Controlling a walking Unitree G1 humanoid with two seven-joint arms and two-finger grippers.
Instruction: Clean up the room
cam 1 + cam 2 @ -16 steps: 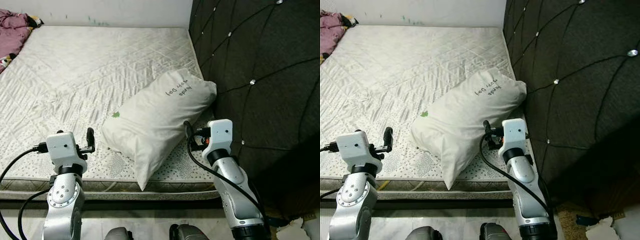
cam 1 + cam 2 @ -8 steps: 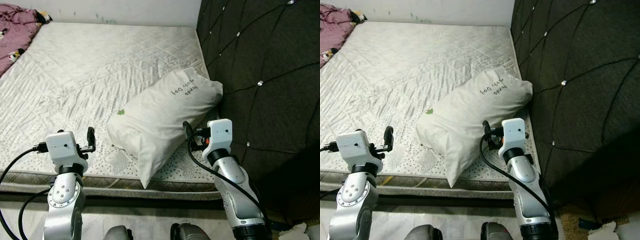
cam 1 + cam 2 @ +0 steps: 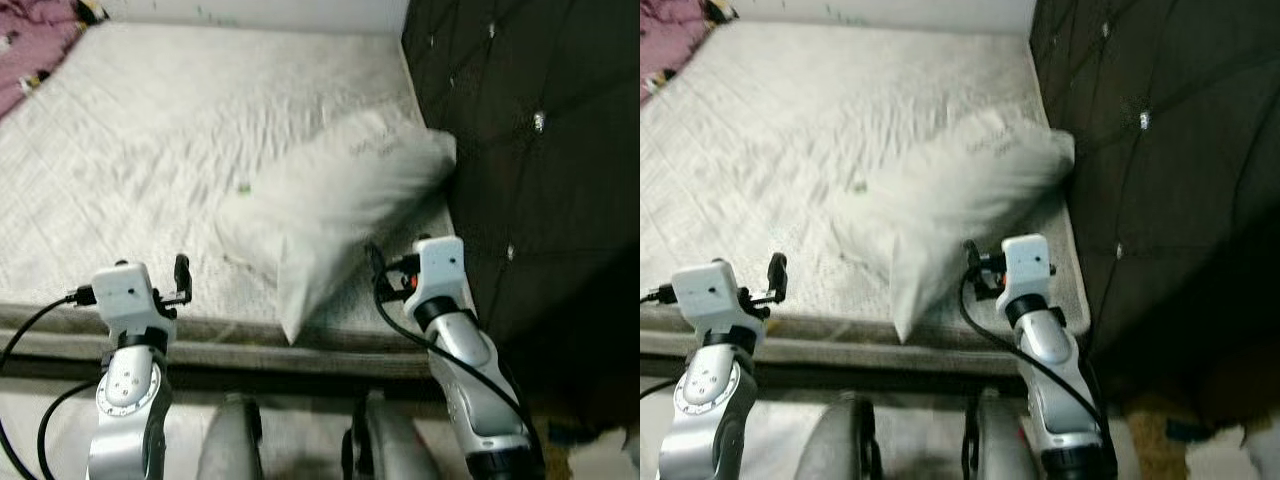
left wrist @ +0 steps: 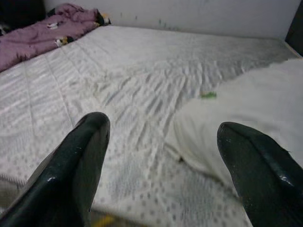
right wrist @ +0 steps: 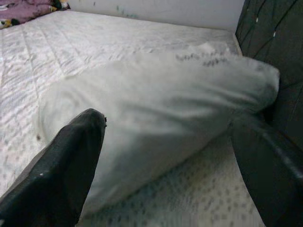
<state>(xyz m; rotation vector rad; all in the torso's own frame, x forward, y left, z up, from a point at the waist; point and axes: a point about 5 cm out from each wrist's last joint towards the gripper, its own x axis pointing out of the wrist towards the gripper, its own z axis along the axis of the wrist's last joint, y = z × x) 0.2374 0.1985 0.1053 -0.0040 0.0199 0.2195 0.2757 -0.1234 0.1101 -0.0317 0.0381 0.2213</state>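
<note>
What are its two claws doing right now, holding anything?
Left gripper: open, holding nothing, over the mattress.
Right gripper: open, holding nothing, facing the pillow.

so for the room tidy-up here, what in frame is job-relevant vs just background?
Job-relevant:
- white pillow, lying askew on the mattress, one end near the headboard
- purple bedding, heaped at the mattress's far corner
- left gripper and right gripper, both open, held low at the bed's near edge

Background:
- dark tufted headboard
- wall behind the bed
</note>
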